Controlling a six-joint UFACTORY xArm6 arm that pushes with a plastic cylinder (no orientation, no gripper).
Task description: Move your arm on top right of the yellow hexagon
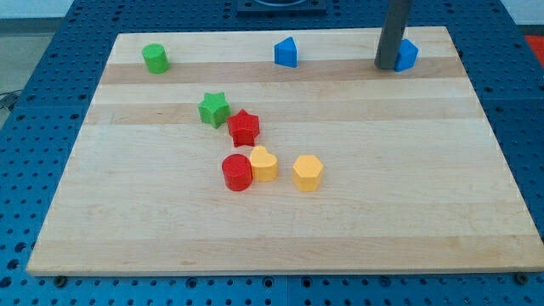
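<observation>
A pale wooden board (280, 229) fills most of the frame, resting on a blue perforated table (34, 102) that shows around its edges. There is no gripper here to open or close: the arm ends in a plain dark rod coming down from the upper right of the frame, and my tip (387, 67) meets the board near the top edge, touching or just beside a blue block (406, 54) on its right. Another blue block (286, 52) sits at top centre, and a green cylinder (155, 58) at upper left. Near the middle lie a green star (214, 109) and a red star (244, 127), close together. Below them sit a red cylinder (237, 172), touching a yellow heart-like block (263, 163). The yellow hexagon (308, 172) stands just right of that, slightly below centre. My tip is well apart from it, up and to the right, so the approach appears largely undone: the tip must travel down and left to stop near the hexagon's upper right.
</observation>
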